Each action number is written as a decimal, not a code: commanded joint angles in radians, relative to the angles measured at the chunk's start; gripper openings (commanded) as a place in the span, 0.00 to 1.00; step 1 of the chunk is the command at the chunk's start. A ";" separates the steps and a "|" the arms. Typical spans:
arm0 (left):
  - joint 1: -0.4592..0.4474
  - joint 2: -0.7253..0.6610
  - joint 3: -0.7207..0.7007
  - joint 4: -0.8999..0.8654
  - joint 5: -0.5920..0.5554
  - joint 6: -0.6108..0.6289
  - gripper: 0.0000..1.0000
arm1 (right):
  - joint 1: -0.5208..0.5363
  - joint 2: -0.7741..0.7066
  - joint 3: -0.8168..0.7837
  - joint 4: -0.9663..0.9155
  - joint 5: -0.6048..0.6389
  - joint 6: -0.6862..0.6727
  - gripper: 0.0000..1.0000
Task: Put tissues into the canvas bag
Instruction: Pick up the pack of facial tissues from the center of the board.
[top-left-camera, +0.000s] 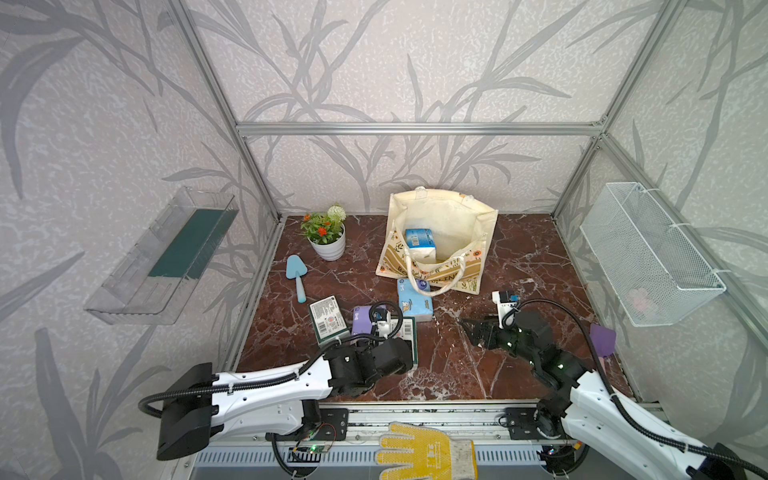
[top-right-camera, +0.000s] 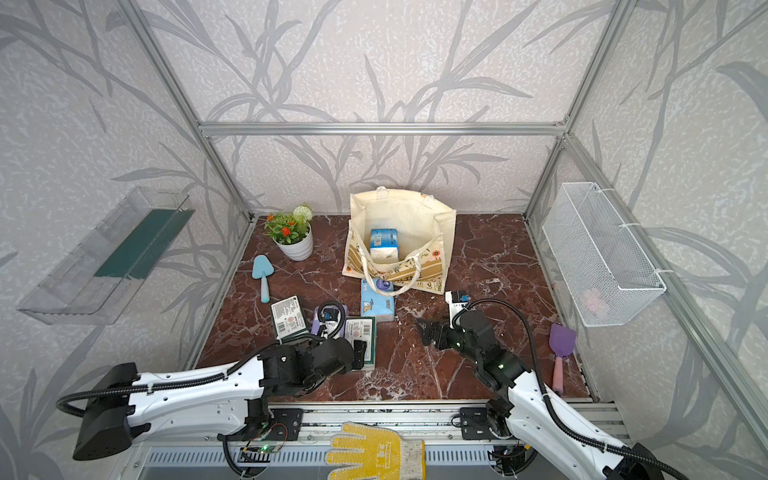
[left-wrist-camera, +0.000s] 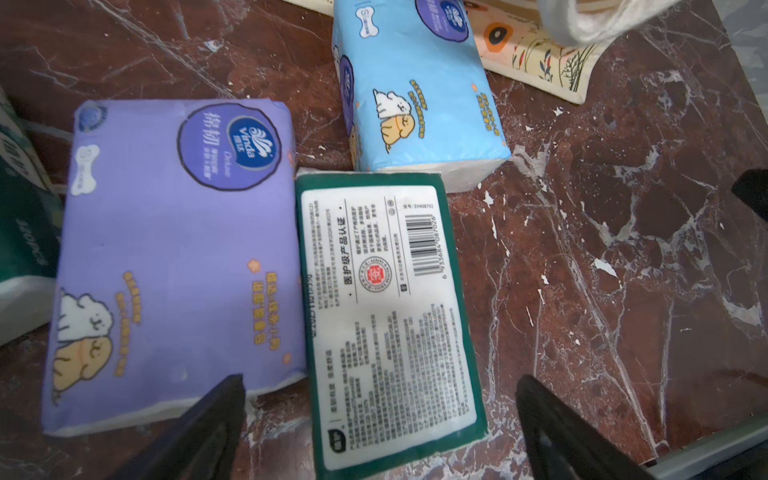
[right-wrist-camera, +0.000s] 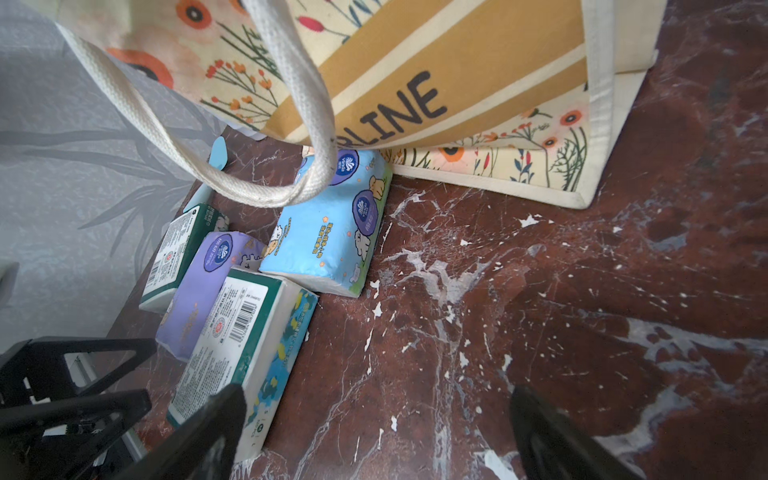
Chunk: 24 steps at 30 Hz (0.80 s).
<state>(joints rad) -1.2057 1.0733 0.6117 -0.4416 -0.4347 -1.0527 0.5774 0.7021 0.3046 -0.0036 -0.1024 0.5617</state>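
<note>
The canvas bag (top-left-camera: 453, 216) stands open at the back of the table, with a blue tissue pack (top-left-camera: 419, 243) inside. Before it lie a blue pack (top-left-camera: 413, 301), a lilac pack (top-left-camera: 363, 318) and two dark green packs (top-left-camera: 328, 320) (left-wrist-camera: 386, 311). My left gripper (left-wrist-camera: 380, 379) hangs open just above the nearer green pack, one finger on each side of its end. The lilac pack (left-wrist-camera: 174, 257) lies against that pack's side. My right gripper (top-left-camera: 471, 328) is open over bare table to the right of the packs and holds nothing (right-wrist-camera: 376, 392).
A potted plant (top-left-camera: 326, 237) and a blue trowel (top-left-camera: 297, 274) sit at the back left. A purple shovel (top-left-camera: 602, 340) lies by the right wall. A wire basket (top-left-camera: 648, 253) and a clear shelf (top-left-camera: 166, 253) hang on the side walls. A yellow glove (top-left-camera: 424, 453) lies on the front rail.
</note>
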 joint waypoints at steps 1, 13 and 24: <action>-0.009 0.026 0.001 -0.010 -0.010 -0.059 0.99 | 0.006 -0.006 -0.004 0.011 0.022 0.012 0.99; -0.011 0.164 0.075 0.007 0.020 0.003 0.99 | 0.007 -0.018 -0.016 -0.006 0.027 0.018 0.99; -0.008 0.217 0.092 0.066 0.018 0.058 0.99 | 0.006 0.018 -0.058 0.049 -0.032 0.069 0.98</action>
<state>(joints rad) -1.2129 1.2816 0.6884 -0.4072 -0.4057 -1.0176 0.5774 0.7048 0.2703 0.0051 -0.1047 0.6033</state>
